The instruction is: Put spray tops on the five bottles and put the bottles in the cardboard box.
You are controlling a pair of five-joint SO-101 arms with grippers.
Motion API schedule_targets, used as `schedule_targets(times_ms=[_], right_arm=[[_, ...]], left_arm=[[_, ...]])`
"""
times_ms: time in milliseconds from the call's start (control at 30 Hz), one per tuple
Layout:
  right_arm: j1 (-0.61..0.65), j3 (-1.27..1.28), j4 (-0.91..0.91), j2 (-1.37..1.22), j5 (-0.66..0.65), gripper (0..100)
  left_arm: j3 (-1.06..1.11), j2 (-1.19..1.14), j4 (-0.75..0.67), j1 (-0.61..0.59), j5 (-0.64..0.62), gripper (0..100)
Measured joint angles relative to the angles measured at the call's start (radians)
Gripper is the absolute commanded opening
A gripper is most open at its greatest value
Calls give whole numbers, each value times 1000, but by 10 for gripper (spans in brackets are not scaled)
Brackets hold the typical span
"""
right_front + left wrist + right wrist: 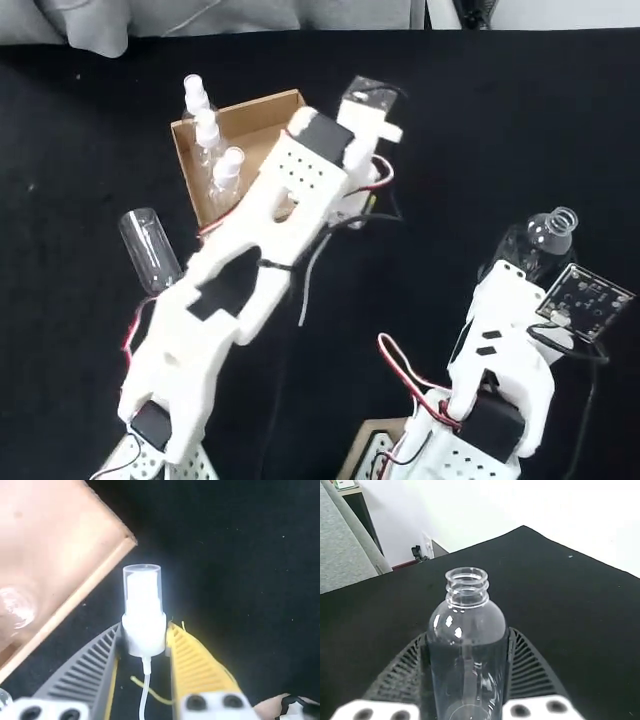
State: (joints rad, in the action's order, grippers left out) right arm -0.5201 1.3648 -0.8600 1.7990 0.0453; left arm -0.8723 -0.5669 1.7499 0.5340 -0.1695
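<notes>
left gripper (143, 635) pinches white plastic spray top (143, 602) by its collar, just beside brown cardboard box (240, 105). right gripper (466, 639) clamps clear open-necked plastic bottle (466, 615) below the shoulder. both likely light, slick, squashable; hold stiff parts.

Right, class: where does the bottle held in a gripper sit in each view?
High view: the bottle is at the right, at the tip of the right arm.
Right wrist view: the bottle is in the middle, held in the right gripper.
Left wrist view: the left gripper holds a spray top beside the cardboard box instead.
Shared landmark: the black table cover.
</notes>
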Motion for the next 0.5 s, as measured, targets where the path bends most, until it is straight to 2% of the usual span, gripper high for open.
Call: schedule_targets(times_ms=[233,500], right_arm=[[2,0,0,0,0,18],[121,37,15,0,0,18]], left_arm=[[78,129,0,-34,0,30],[172,261,0,-34,0,30]])
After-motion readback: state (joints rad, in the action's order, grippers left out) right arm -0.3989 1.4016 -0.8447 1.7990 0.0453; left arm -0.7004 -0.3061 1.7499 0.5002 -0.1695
